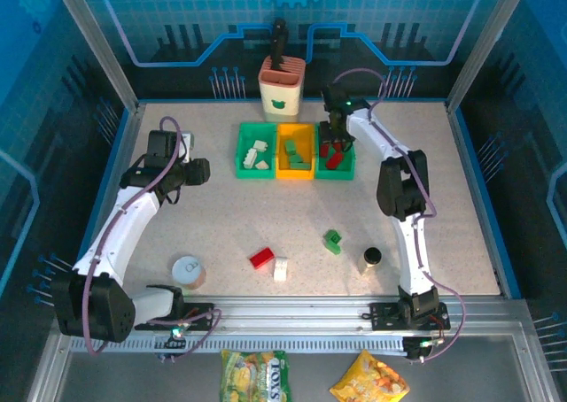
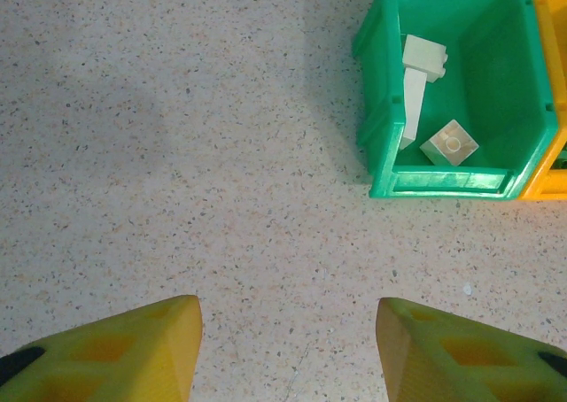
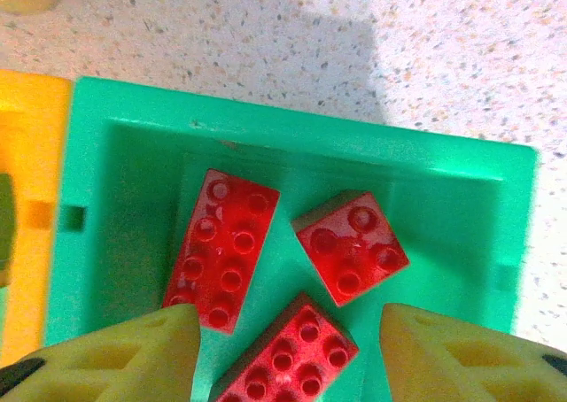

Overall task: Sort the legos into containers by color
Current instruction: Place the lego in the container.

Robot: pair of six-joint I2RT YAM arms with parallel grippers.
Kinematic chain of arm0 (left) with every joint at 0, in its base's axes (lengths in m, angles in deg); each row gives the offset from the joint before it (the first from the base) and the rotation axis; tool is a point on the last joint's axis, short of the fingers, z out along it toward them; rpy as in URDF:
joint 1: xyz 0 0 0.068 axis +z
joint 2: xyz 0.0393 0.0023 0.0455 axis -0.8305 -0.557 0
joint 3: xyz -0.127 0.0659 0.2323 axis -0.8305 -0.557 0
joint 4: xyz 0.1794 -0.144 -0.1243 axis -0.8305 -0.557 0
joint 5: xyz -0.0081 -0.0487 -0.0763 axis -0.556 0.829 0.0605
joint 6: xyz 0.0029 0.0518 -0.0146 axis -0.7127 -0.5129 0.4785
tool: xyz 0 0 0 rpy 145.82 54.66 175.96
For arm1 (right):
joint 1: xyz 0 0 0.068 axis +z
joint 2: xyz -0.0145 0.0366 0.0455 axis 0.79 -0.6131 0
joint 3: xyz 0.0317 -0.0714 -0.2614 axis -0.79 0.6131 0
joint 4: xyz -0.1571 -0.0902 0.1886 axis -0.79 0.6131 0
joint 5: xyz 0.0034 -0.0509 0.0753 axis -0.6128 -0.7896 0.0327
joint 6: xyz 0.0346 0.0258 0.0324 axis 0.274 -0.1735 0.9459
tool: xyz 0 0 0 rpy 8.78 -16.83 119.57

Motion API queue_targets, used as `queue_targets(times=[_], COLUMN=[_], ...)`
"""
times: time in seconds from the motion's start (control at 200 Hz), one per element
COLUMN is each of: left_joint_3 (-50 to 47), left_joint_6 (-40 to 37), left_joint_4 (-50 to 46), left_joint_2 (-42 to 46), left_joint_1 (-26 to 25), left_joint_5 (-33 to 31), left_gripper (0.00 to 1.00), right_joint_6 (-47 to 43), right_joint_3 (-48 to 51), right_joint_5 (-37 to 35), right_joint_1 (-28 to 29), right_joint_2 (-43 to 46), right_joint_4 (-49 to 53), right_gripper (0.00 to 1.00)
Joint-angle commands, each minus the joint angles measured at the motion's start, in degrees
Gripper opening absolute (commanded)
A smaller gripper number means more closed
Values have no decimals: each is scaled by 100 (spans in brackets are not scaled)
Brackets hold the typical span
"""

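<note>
The green-and-yellow snack bag (image 1: 254,373) lying at the near edge, left of the orange bag (image 1: 369,380), is showing white letters that seem to read "TOYS". The far cup (image 1: 282,92) is wearing a green mark (image 1: 280,104), no letters legible. The orange bag's print is blurring beyond reading.

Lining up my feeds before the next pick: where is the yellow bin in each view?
Top external: yellow bin upper centre, between the white-lego bin and the red-lego bin.
Left wrist: yellow bin at the right edge, against the white-lego bin.
Right wrist: yellow bin at the left edge, against the red-lego bin.
Shared landmark: the speckled table.
</note>
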Motion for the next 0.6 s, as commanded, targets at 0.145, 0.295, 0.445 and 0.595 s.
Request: queue_targets(times=[0.145,0.295,0.445,0.595], left_joint_3=[114,326,526,643], left_joint_6=[76,202,367,591], left_joint_4=[-318,-599,-963,-1314], left_joint_2=[-116,-203,-271,-394], left_joint_1=[-18,-91,-272,-686], left_joint_5=[316,569,865,837], left_gripper=[56,55,56,55], right_joint_6=[146,268,376,493], right_joint_3=[721,1397,2057,2685], right_joint_5=[42,251,438,595], right_joint_1=[182,254,314,367], right_joint_2=[1216,1800,2327,2754], right_joint_4=[-149,-335,-528,-731], right_gripper=[56,56,55,55])
